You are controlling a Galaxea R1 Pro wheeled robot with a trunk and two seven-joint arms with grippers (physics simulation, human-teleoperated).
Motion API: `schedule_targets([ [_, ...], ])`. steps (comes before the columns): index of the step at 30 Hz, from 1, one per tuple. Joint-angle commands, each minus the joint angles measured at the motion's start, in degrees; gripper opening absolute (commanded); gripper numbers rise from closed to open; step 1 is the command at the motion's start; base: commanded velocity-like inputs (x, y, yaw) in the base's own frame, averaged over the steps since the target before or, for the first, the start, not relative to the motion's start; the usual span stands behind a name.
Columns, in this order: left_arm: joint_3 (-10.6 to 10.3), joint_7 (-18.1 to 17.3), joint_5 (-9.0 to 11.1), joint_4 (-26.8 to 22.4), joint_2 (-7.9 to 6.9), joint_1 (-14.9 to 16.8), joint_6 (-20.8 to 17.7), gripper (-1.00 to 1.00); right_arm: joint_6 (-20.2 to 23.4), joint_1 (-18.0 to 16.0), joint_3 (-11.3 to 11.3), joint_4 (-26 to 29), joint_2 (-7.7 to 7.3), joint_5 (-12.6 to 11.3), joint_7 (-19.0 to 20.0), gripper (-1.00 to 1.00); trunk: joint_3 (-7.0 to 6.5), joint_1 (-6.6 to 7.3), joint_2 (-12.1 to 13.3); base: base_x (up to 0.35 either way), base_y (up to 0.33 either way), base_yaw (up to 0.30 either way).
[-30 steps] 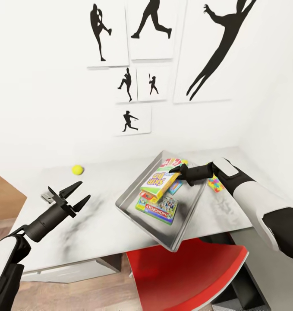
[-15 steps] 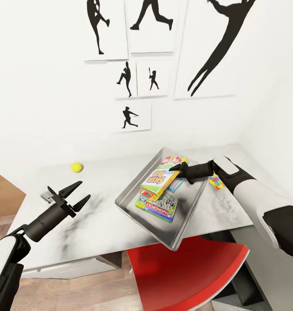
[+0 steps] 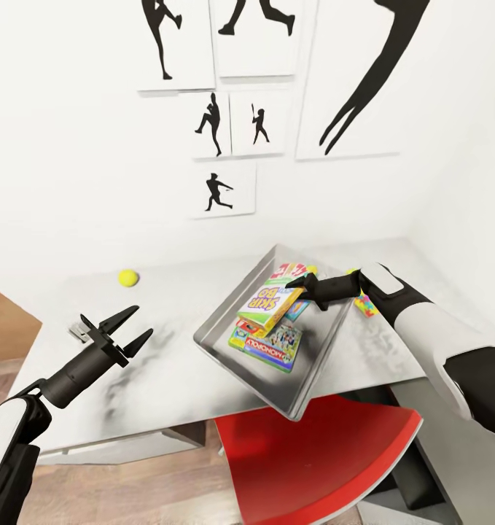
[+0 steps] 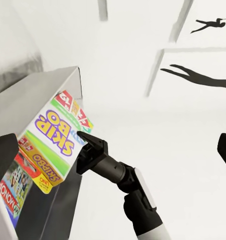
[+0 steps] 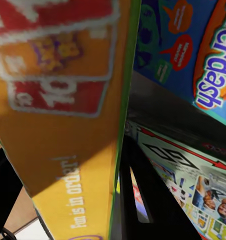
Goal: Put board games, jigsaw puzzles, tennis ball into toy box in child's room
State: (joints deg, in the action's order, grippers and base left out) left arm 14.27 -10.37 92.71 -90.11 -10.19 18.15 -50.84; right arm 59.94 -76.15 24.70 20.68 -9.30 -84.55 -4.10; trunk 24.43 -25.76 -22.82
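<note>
The pale grey toy box [image 3: 219, 350] sits on the table [image 3: 167, 386], one corner over the front edge. Inside lie the Monopoly board game [image 3: 269, 344] and a blue board game [image 3: 299, 312], mostly covered. The yellow-green Skip-Bo board game [image 3: 270, 302] leans tilted over them, and my right gripper [image 3: 299, 283] is shut on its upper edge; the same grip shows in the left wrist view [image 4: 88, 142]. A jigsaw puzzle [image 3: 365, 306] lies right of the box, behind my right arm. The tennis ball [image 3: 128, 277] rests at the table's back left. My left gripper [image 3: 127, 328] hovers open in front of it.
A red chair [image 3: 313, 452] is pushed under the table's front edge below the toy box. White walls with black silhouette prints [image 3: 219, 189] close the back and right sides. Wood floor [image 3: 130, 488] shows at the lower left.
The whole picture has slid up a little, so the camera moved. Both arms stay where they were, and the Skip-Bo box remains in the right gripper over the toy box.
</note>
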Motion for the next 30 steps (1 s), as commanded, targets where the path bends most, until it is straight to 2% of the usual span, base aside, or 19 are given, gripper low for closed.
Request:
schedule_targets([
  [1,0.1,-0.3,-0.3,0.0,0.00,0.0,-0.2,1.00,0.1,-0.1,0.3,0.1,-0.04,-0.7,-0.4,-1.00,0.18,-0.03,-0.1,0.000,0.000,0.000],
  [22,0.0,-0.2,-0.2,0.0,0.00,0.1,-0.5,1.00,0.1,-0.2,0.3,0.1,0.06,-0.6,-0.4,-1.00,2.14,-0.03,-0.1,0.000,0.000,0.000],
  [30,0.0,-0.2,-0.2,0.1,0.00,0.1,-0.5,1.00,0.1,-1.6,0.3,0.1,0.18,-0.6,-0.4,-1.00,2.88,-0.03,-0.1,0.000,0.000,0.000],
])
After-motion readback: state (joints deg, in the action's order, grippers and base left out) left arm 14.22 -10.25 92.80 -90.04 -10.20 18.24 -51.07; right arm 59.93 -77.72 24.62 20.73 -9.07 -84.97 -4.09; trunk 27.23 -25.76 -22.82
